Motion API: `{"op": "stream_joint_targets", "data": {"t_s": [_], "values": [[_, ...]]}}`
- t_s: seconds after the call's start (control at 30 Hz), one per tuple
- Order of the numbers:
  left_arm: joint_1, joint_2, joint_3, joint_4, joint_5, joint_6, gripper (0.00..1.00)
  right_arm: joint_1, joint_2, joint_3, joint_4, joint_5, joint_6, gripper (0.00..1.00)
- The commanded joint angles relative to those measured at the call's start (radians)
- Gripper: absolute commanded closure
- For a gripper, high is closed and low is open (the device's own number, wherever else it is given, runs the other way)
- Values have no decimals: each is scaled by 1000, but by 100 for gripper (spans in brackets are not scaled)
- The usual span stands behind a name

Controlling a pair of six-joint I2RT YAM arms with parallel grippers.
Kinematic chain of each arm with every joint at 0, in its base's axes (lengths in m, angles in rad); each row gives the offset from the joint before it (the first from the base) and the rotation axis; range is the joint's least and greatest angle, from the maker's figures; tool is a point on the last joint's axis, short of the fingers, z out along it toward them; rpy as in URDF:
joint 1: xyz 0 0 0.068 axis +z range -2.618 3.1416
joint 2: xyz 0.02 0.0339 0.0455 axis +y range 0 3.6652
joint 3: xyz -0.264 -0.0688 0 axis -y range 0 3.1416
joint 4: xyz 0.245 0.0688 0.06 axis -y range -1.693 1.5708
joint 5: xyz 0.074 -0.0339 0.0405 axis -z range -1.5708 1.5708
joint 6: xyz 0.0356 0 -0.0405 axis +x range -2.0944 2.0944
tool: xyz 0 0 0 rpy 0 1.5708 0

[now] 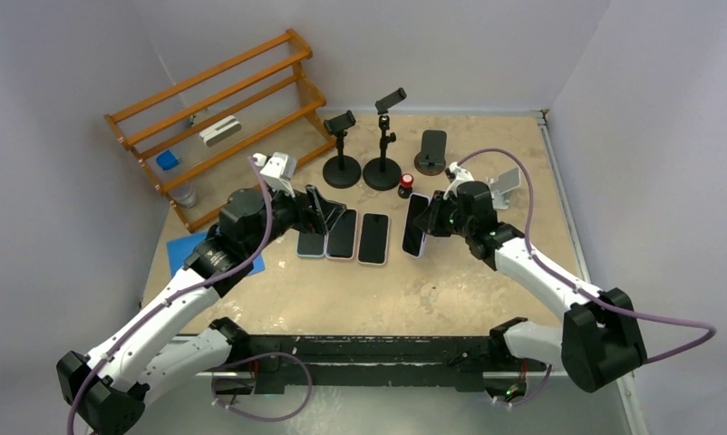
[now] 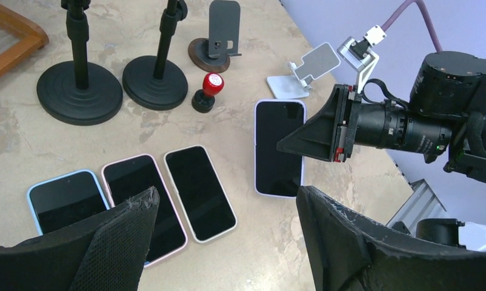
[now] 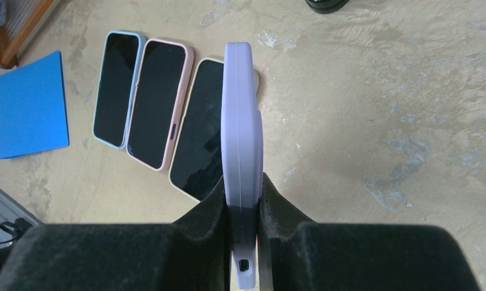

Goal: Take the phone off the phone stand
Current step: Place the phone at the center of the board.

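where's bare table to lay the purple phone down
Bare table lies right of the lavender phone in the right gripper, toward the table edge, and in the near strip before the arm bases. Crowded: row of three phones to its left, red stamp and stands behind.

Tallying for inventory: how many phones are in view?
4. Three lie flat side by side: blue-cased phone, pink-cased phone, cream-cased phone. The right hand clamps the lavender phone. No others visible.
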Motion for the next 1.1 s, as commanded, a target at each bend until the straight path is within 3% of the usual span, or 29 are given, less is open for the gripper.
{"op": "stream_joint_targets", "data": {"t_s": [0.0, 0.4, 0.73, 1.07], "values": [[-5, 9, 51, 13, 24, -14, 19, -7, 30, 4, 102, -89, -15, 100], [-4, 21, 56, 15, 62, -23, 19, -32, 131, 6, 145, -103, -6, 100], [-6, 31, 65, 10, 95, -30, 19, -80, 237, 5, 220, -252, 4, 98], [-5, 29, 66, 10, 104, -32, 20, -106, 338, 13, 238, -303, 12, 100]]}}
